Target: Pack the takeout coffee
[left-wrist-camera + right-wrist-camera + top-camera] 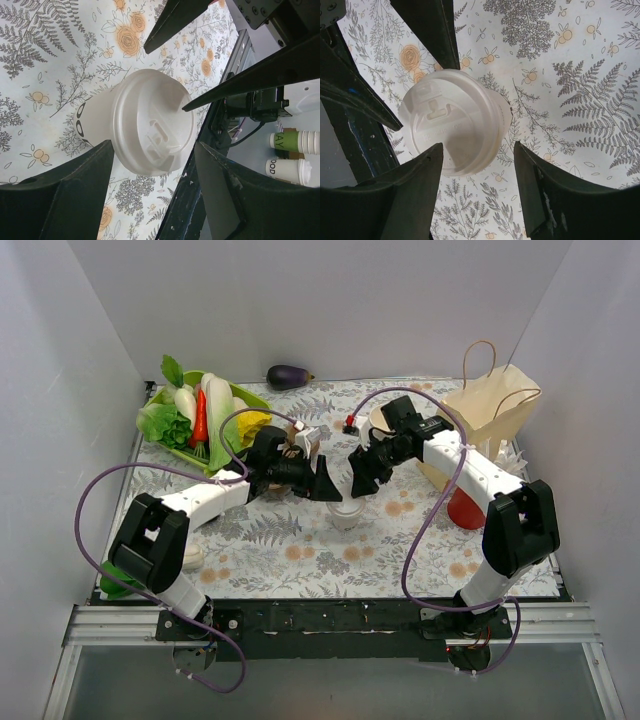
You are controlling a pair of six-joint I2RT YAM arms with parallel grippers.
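The takeout coffee [347,512] is a cream-white paper cup with dark print and a white plastic lid, standing upright on the floral cloth at mid-table. My left gripper [325,485] hovers just above and left of it, open and empty. My right gripper [362,478] hovers just above and right of it, open and empty. In the left wrist view the lid [152,129] lies under my open left gripper [154,147], with the right fingers [172,20] above it. In the right wrist view the lid [449,127] lies under my open right gripper [477,147]. Neither gripper touches the cup.
A tan paper bag [492,408] with handles stands open at the back right. A red cup [465,508] stands by the right arm. A green tray of vegetables [200,420] and an eggplant [288,374] are at the back left. More cups [292,141] stand beyond the table's near rail.
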